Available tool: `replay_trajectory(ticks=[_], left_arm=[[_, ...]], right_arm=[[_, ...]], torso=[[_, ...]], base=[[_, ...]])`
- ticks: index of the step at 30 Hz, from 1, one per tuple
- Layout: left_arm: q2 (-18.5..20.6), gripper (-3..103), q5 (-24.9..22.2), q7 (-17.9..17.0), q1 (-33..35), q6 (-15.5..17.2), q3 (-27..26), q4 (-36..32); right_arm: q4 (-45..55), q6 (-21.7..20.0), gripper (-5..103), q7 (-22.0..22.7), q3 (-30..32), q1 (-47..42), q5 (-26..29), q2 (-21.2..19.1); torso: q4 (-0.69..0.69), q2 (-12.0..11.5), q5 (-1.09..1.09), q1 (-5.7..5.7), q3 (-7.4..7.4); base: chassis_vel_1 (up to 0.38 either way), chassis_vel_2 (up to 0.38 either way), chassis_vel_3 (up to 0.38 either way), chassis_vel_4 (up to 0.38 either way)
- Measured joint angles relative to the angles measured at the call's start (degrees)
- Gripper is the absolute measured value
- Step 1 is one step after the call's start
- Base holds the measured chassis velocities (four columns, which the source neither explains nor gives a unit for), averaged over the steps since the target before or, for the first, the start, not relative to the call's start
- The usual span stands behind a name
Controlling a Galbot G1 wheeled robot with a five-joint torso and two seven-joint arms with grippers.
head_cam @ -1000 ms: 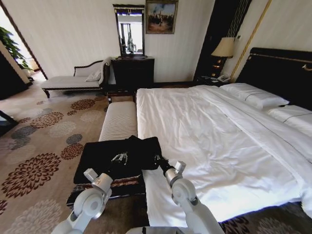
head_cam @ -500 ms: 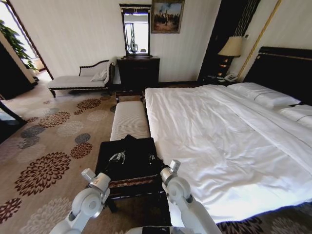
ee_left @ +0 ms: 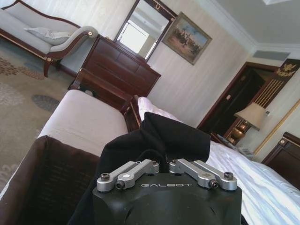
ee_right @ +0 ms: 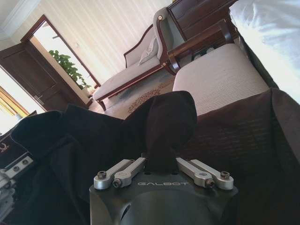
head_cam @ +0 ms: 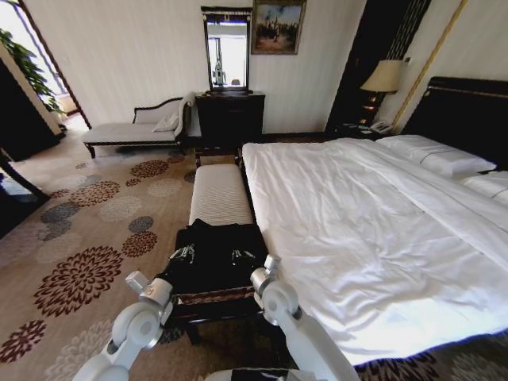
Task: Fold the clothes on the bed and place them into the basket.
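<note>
Left tool [head_cam: 184,254]: arm reaching forward, clamped on the black T-shirt [head_cam: 214,246] bunched ahead of it.
Right tool [head_cam: 240,255]: reaching alongside, pinching the same shirt.
Basket [head_cam: 208,296]: beneath both tools.

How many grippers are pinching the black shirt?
2: left gripper and right gripper, each shut on the shirt above the basket.

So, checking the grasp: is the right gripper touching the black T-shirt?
Touching. In the right wrist view, the right gripper pinches a bunched fold of the T-shirt.
</note>
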Motion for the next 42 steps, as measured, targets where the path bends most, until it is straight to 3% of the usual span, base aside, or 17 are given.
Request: replay_trajectory(ticks=[21, 33, 42], left_arm=[[1.65, 5, 0.33, -1.31, -11.87, 2.08, 5.78, 15.21], [2.12, 5, 0.39, -3.04, -19.84, 3.52, 12.54, 24.19], [2.18, 5, 1.77, -3.78, -22.41, 4.12, 16.25, 26.77]], right_arm=[[-14.82, -2.39, 7, 8.74, -7.17, 12.18, 8.65, 1.22], [-20.97, -4.06, 7, 11.79, -11.36, 19.53, 12.26, 1.07], [-23.77, -4.86, 7, 12.72, -12.69, 21.21, 13.56, 1.31]], torso=[[0.03, 0.00, -0.01, 0.00, 0.00], [0.02, 0.00, -0.01, 0.00, -0.01], [0.01, 0.00, -0.01, 0.00, -0.01]], base=[[0.000, 0.000, 0.000, 0.000], [0.000, 0.000, 0.000, 0.000], [0.000, 0.000, 0.000, 0.000]])
